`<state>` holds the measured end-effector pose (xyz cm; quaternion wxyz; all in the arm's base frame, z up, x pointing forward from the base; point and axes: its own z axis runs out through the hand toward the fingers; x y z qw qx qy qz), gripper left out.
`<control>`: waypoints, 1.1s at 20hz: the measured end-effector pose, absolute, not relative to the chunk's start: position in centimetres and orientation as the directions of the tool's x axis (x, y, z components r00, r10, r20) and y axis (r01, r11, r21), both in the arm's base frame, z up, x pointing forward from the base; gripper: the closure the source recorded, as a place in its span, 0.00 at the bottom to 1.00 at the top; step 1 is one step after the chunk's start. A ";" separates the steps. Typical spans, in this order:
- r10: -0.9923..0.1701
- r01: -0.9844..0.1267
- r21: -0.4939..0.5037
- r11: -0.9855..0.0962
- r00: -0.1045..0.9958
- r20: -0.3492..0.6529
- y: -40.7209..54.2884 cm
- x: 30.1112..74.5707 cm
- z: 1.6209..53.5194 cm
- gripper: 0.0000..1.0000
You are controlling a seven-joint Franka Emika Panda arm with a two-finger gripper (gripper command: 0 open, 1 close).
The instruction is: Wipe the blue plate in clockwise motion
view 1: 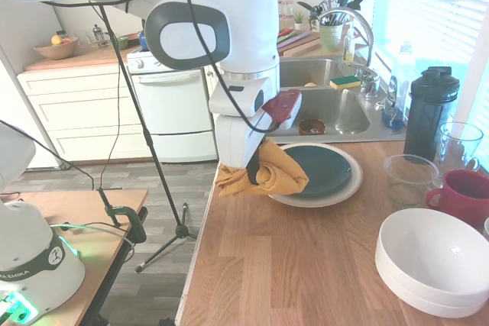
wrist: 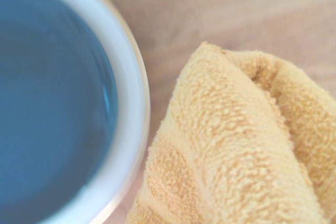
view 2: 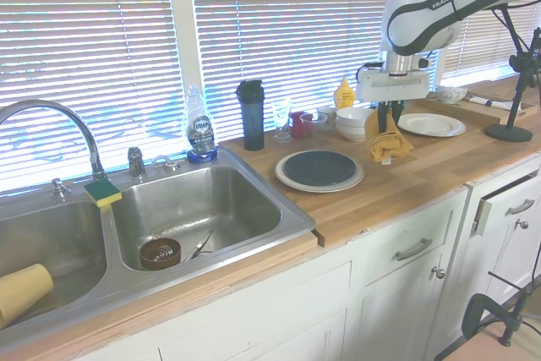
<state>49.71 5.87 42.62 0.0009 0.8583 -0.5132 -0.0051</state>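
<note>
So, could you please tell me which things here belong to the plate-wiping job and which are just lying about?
Part of the job:
- round dark teal glossy plate
- mustard-yellow terry cloth, held by the gripper

Just lying about:
- larger cream-white plate beneath the teal one
- big white bowl
- red mug
- black shaker bottle
- clear dish-soap bottle

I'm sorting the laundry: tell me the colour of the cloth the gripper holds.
Mustard yellow; the terry cloth shows best in the wrist view.
</note>
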 end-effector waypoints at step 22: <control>-0.819 -0.818 0.034 -0.574 0.574 -0.021 8.6 47.9 33.7 1.00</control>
